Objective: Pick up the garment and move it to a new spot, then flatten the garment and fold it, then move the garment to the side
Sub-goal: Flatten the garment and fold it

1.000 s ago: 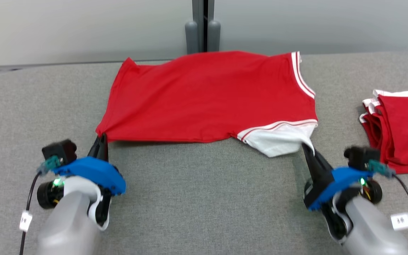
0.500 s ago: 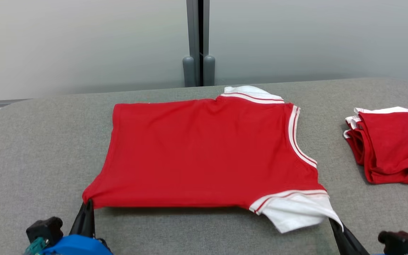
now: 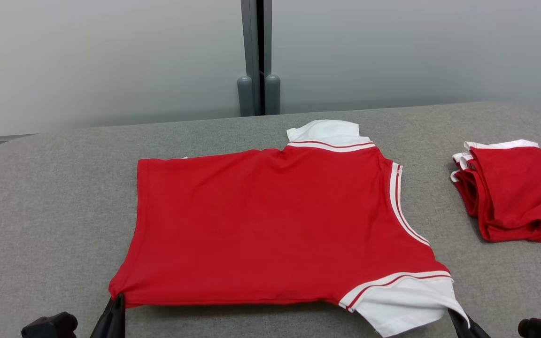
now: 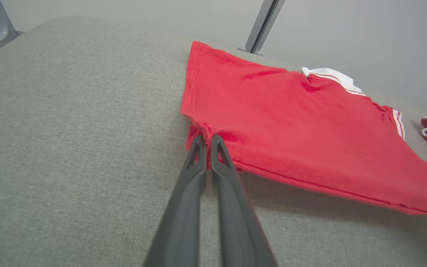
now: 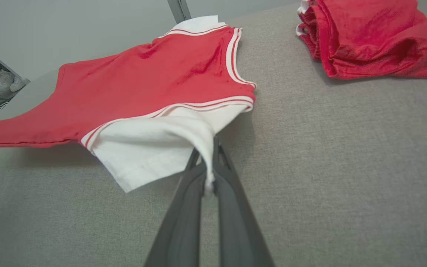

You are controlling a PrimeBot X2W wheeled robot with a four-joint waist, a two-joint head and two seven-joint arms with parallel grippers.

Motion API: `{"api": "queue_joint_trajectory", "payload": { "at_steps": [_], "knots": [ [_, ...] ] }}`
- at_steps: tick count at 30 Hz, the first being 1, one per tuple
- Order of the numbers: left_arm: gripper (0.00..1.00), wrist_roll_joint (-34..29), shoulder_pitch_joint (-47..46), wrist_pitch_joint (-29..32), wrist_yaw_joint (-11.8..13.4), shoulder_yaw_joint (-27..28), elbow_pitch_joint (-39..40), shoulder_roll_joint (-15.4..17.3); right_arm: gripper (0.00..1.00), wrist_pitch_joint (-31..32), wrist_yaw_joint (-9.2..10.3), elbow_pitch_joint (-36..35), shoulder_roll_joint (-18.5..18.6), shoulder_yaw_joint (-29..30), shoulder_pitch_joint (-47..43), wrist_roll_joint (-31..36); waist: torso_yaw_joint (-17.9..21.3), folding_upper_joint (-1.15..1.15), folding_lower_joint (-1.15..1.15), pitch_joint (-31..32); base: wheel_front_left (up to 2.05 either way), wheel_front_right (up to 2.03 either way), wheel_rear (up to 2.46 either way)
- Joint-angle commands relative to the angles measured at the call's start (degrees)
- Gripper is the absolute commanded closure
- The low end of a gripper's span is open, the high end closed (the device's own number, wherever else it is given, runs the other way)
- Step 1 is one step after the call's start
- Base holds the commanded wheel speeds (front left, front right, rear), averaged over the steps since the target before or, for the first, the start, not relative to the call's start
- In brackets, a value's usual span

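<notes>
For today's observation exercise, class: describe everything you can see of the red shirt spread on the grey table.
The red shirt is soft-looking knit cloth with white sleeves and red-and-white striped trim. It lies spread almost flat on the grey table, hem toward the robot's left, neckline toward its right. Its near edge is raised off the surface: the left tool pinches the near hem corner, the right tool pinches the near white sleeve. The far sleeve rests flat.

Even soft light, faint shadows, blurred near fingers (image 4: 198, 207), wide-angle wrist distortion
</notes>
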State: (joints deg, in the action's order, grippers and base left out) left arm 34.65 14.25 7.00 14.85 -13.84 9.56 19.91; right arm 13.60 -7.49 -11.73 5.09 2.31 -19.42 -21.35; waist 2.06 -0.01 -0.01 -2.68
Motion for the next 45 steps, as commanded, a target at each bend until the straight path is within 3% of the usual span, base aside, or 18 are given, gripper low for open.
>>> {"api": "queue_joint_trajectory", "payload": {
  "at_steps": [1, 10, 23, 24, 25, 26, 29, 33, 37, 41, 45],
  "knots": [
    [1.0, 0.3, -1.1, 0.8, 0.2, 0.0, 0.4, 0.5, 1.0, 0.7, 0.0, -0.1, -0.2, 0.5, 0.9, 0.1, -0.1, 0.01, 0.01, -0.3, 0.0, 0.0, 0.0],
    [1.0, 4.7, -10.5, 7.7, -3.7, -0.3, -4.7, 1.6, 1.0, 3.8, 0.0, 6.4, 0.5, 0.2, 14.3, -2.1, -0.6, 0.01, 0.01, -4.2, 0.0, 0.0, 0.0],
    [1.0, 6.4, -23.0, 8.4, -9.3, -1.7, -16.3, 0.6, 1.0, -0.6, 0.0, 28.9, 5.1, -3.7, 37.3, -5.4, -2.6, 0.01, 0.01, -10.6, 0.0, 0.0, 0.0],
    [1.0, 5.9, -23.6, 8.1, -9.7, -2.0, -16.9, 0.6, 0.65, -1.7, 0.0, 30.2, 5.4, -4.1, 38.1, -5.6, -2.9, 0.01, 0.01, -10.7, 0.0, 0.0, 0.0],
    [0.77, 5.9, -24.1, 7.8, -10.1, -2.5, -17.8, 0.3, 0.09, -2.9, 0.0, 31.3, 5.4, -4.5, 39.0, -6.1, -3.2, 0.01, 0.01, -10.8, 0.0, 0.0, 0.0],
    [0.0, 5.3, -24.3, 7.2, -10.5, -2.9, -18.4, 0.2, 0.0, -4.0, 0.0, 32.4, 5.6, -5.2, 39.6, -6.2, -3.4, 0.01, 0.01, -10.8, 0.0, 0.0, 0.0],
    [0.0, 3.9, -24.5, 4.2, -11.2, -3.8, -19.6, -0.5, 0.0, -9.3, 0.0, 33.9, 6.7, -6.8, 40.1, -5.6, -4.0, 0.01, 0.01, -10.5, 0.0, 0.0, 0.0],
    [0.0, 1.0, -23.6, -4.5, -11.7, -3.8, -19.5, -1.6, 0.0, -17.0, 0.0, 33.7, 7.9, -7.3, 37.6, -2.5, -4.4, 0.01, 0.01, -9.4, 0.0, 0.0, 0.0],
    [0.0, -2.9, -22.3, -12.4, -10.2, -3.5, -19.1, -1.4, 0.0, -22.6, 0.0, 30.5, 8.0, -5.3, 34.2, 1.4, -4.2, 0.01, 0.01, -7.7, 0.0, 0.0, 0.0],
    [0.0, -6.8, -20.8, -18.1, -8.2, -3.3, -18.1, -0.6, 0.0, -24.2, 0.0, 24.3, 6.9, -2.7, 29.1, 5.0, -3.3, 0.01, 0.01, -5.8, 0.0, 0.0, 0.0],
    [0.0, -8.7, -19.2, -19.7, -7.1, -3.5, -16.7, 0.1, 0.0, -22.9, 0.0, 18.9, 6.0, -1.5, 24.7, 6.8, -2.6, 0.01, 0.01, -4.5, 0.0, 0.0, 0.0]
  ]
}}
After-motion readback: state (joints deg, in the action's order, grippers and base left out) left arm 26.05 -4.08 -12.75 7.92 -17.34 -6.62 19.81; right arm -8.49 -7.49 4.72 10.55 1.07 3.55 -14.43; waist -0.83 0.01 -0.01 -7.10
